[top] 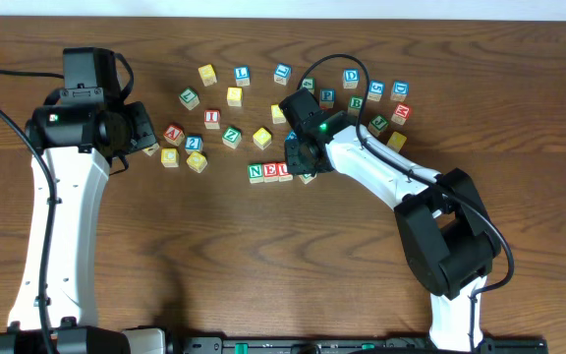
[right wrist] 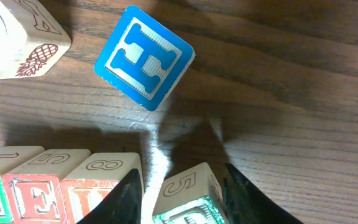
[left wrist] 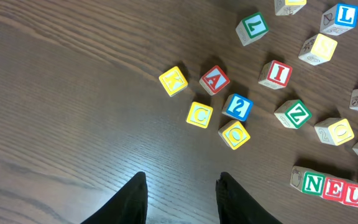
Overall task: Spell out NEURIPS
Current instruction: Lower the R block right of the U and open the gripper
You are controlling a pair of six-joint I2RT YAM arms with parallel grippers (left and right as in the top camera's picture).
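Green N [top: 255, 172], red E [top: 270, 171] and red U [top: 283, 170] sit flat in a touching row, letters up, near the middle of the worktop. Just right of the U, a green-faced cube [right wrist: 186, 200] stands slightly turned, with a 5 on its far side. It is between the fingers of my right pincer [right wrist: 182, 177], and bare worktop shows along its left edge. Red I [top: 212, 118] lies far-left of the row, well apart. A blue cube [top: 328, 97] I read as P lies far-right of it.

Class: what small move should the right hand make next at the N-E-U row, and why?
Probably slide the green-edged cube sideways until it meets the U cube, then let go. It stands between the fingers of the right hand, with a strip of table showing between it and the U.
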